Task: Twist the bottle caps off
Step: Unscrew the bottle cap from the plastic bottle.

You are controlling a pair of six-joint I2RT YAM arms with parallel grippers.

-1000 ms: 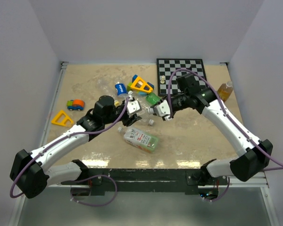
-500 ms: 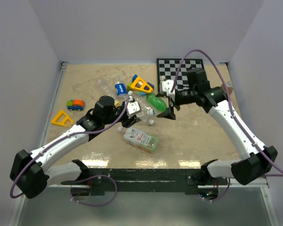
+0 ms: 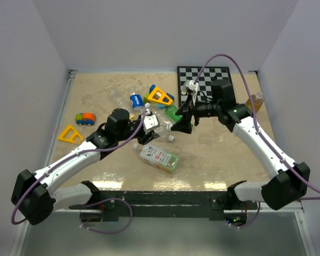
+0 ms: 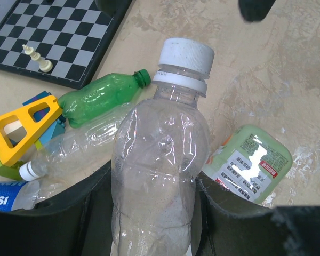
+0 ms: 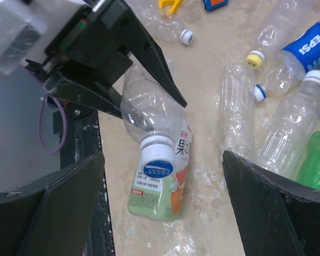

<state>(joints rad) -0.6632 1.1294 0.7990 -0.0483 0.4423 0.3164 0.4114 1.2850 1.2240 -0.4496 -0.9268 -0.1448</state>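
My left gripper (image 4: 154, 213) is shut on the body of a clear bottle (image 4: 160, 154), holding it off the table. Its white cap (image 4: 184, 56) is on the neck and points toward my right gripper. In the right wrist view that cap (image 5: 157, 160) shows a blue top, in line with the gap of my right gripper (image 5: 162, 213) and a little ahead of it. The right jaws stand wide open and touch nothing. From above, the right gripper (image 3: 180, 118) hovers just right of the left gripper (image 3: 145, 133) and the held bottle (image 3: 159, 125).
A green-labelled bottle (image 3: 160, 158) lies below the held one. A green bottle (image 3: 173, 112), a Pepsi bottle (image 3: 137, 101) and several crushed clear capped bottles (image 5: 293, 122) lie behind. Chessboard (image 3: 205, 80), amber bottle (image 3: 254, 102), orange-yellow toy (image 3: 159, 96), toy car (image 3: 86, 118), yellow triangle (image 3: 70, 134).
The right gripper let go of the cap, opened wide and drew back toward the chessboard, then turned to face the cap again. The left arm kept still with the bottle.
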